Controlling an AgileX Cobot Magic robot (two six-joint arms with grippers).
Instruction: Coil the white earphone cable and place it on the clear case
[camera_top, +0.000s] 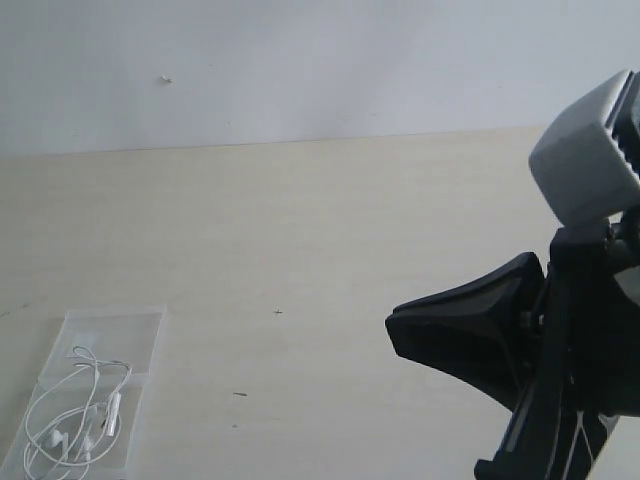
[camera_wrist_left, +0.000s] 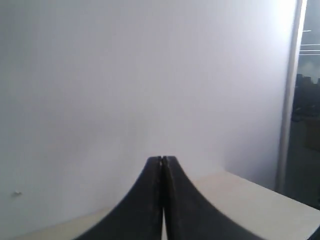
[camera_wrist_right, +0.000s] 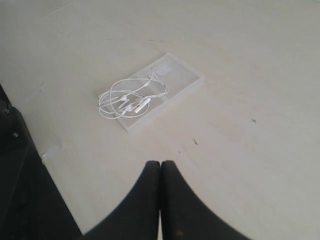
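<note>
The white earphone cable (camera_top: 78, 412) lies in a loose coil on the clear case (camera_top: 140, 325) at the table's lower left. The right wrist view shows the same cable (camera_wrist_right: 126, 98) resting on the case (camera_wrist_right: 182, 76), well ahead of my right gripper (camera_wrist_right: 160, 164), which is shut and holds nothing. That gripper (camera_top: 392, 322) hangs raised over the table's right side in the exterior view. My left gripper (camera_wrist_left: 162, 159) is shut on nothing and faces a white wall, with no task object near it; it does not show in the exterior view.
A pale wooden table (camera_top: 330, 230) runs back to a white wall (camera_top: 320, 60). A dark arm base (camera_wrist_right: 20, 180) fills one corner of the right wrist view. A window frame (camera_wrist_left: 290, 100) stands beside the wall in the left wrist view.
</note>
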